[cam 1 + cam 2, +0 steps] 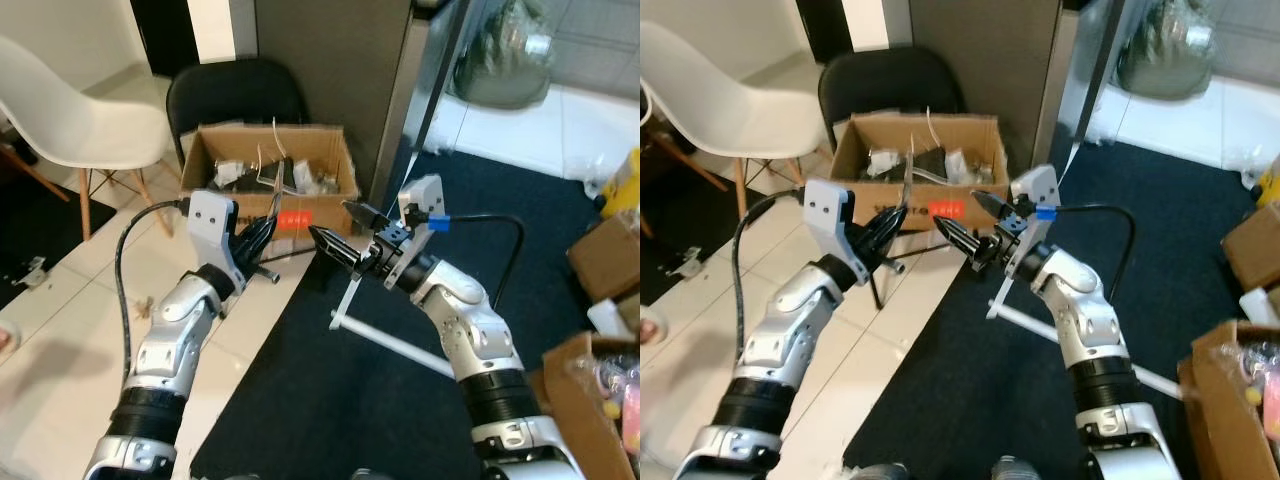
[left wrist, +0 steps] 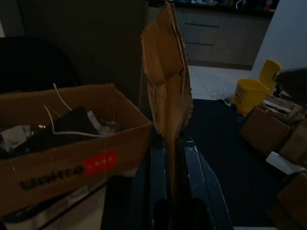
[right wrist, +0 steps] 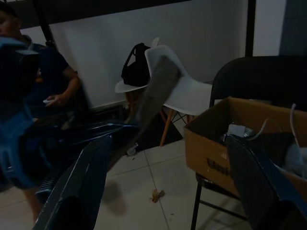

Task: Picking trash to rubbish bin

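Left gripper (image 2: 169, 158) clamped on a torn strip of brown cardboard (image 2: 165, 81), held upright just short of the open brown cardboard box of rubbish (image 1: 268, 172) on the black folding chair (image 1: 235, 92). Right gripper (image 1: 340, 232) spread wide and empty, close beside. Likely trouble: strip released short and landing on the white tiled floor (image 1: 60, 300), or snagged by the right fingers.

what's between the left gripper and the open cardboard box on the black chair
The left gripper is shut on a piece of cardboard that stands up from its fingers. Beyond it, the left wrist view shows nothing else before the cardboard box.
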Tool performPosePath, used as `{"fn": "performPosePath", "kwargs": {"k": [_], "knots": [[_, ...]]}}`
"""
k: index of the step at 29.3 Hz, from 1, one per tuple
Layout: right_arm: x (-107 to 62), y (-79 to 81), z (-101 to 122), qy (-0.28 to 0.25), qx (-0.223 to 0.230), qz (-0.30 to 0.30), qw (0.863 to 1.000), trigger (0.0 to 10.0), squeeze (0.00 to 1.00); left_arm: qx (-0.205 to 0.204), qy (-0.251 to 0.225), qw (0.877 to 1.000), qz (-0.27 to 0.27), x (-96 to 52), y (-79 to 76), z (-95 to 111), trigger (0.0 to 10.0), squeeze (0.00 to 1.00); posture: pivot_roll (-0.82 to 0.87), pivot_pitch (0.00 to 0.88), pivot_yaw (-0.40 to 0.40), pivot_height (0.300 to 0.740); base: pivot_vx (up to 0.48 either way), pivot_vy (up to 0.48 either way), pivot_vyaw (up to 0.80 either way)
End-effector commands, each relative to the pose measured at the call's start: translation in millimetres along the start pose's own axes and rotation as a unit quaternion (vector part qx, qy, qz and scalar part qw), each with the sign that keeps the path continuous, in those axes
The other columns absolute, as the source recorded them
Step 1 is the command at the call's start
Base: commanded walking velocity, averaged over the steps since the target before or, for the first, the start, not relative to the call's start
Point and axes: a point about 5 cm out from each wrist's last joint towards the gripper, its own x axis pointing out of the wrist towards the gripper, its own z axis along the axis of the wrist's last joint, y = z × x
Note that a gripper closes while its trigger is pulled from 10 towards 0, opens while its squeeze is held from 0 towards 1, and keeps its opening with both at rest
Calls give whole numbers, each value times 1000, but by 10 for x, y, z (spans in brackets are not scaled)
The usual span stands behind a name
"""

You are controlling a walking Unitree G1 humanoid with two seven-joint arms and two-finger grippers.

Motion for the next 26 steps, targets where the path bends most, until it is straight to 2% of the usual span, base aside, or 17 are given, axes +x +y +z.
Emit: {"fn": "performPosePath", "kwargs": {"k": [1,26], "knots": [[21,32,-25,3,5,5,1000,10000,0,-2,11,1000,6,-34,38,-40,10000,0,13,0,8,740,480,0,0],[19,32,-43,5,6,6,1000,10000,0,-1,12,1000,2,-36,31,-53,10000,0,16,0,3,740,480,0,0]]}}
